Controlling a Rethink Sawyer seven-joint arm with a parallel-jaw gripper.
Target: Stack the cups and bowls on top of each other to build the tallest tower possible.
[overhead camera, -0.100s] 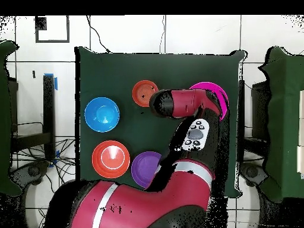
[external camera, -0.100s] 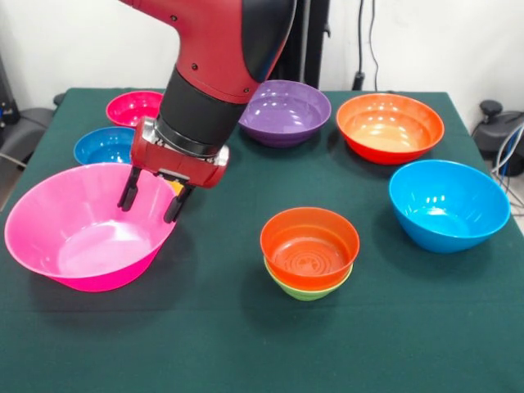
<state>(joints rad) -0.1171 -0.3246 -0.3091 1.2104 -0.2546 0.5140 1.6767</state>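
Eight bowls show on the green-clothed table (external camera, -0.100s: 246,344). Gripper (external camera, -0.100s: 154,199) hangs over the right rim of the large pink bowl (external camera, -0.100s: 82,229), fingers (external camera, -0.100s: 128,188) spread apart, nothing held; a bit of yellow shows just behind them, can't tell what. Pink bowl sits at the table's left edge in the front view. Small blue bowl (external camera, -0.100s: 102,146) and small magenta-red bowl (external camera, -0.100s: 131,106) behind it, toward the far left corner. Purple bowl (external camera, -0.100s: 286,110) and large orange bowl (external camera, -0.100s: 390,125) along the far edge. Light blue bowl (external camera, -0.100s: 449,203) by the right edge. Tower (external camera, -0.100s: 309,252) near centre: orange-red bowl (external camera, -0.100s: 309,244) nested in small green bowl (external camera, -0.100s: 307,289).
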